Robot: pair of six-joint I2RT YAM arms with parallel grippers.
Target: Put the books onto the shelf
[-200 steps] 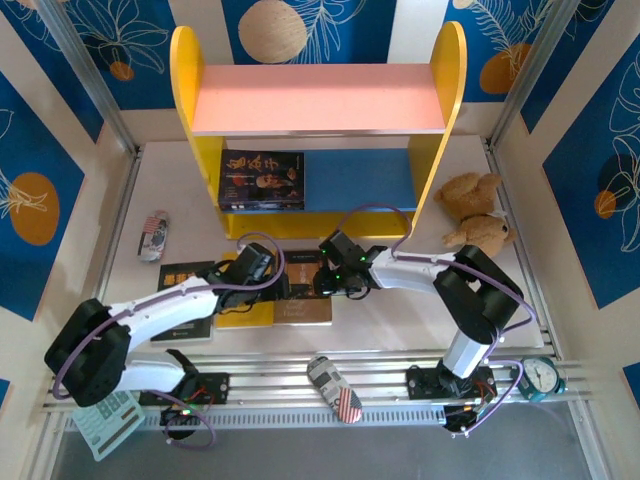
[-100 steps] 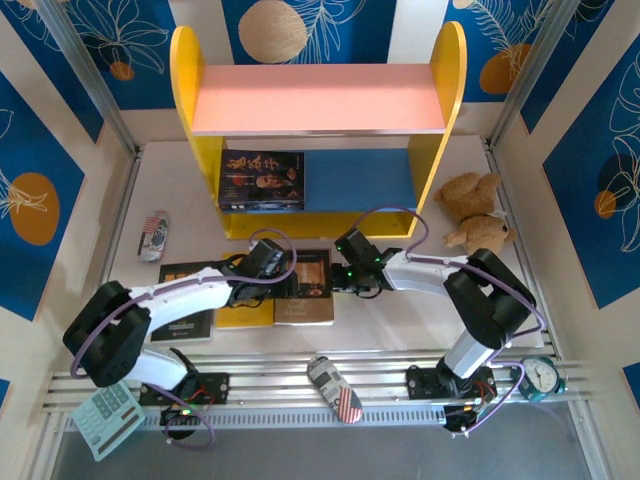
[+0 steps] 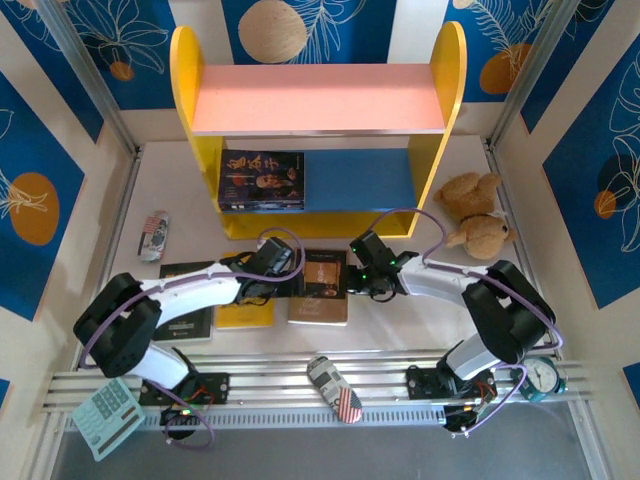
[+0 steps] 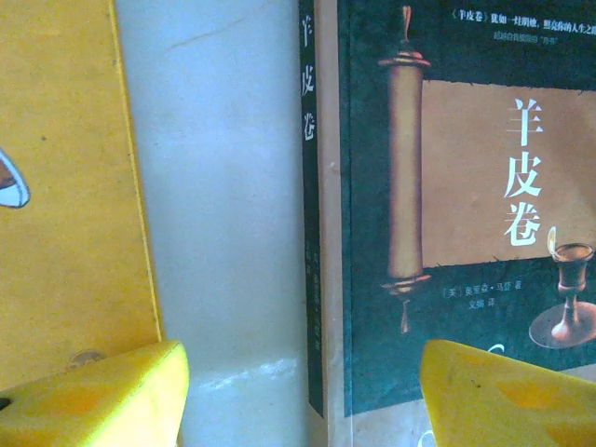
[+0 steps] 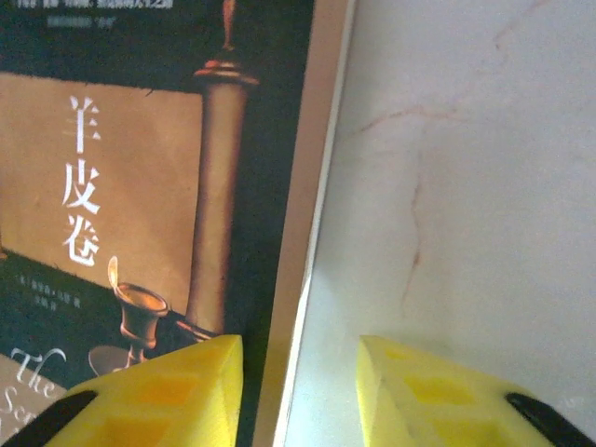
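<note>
The shelf stands at the back, and a dark blue book lies on its blue lower board. A brown-black book with an orange panel lies flat on the table. My left gripper is open at that book's left side, its yellow fingers either side of the spine. My right gripper is open at the right edge, one finger over the cover and the other over bare table. A yellow book and a black book lie under my left arm.
A teddy bear sits right of the shelf. One can lies at the left, another on the front rail. A calculator and a small clock are at the near corners.
The brown-black book has slid to the right, away from the yellow book. Both grippers have moved right with it, the right arm drawing back.
</note>
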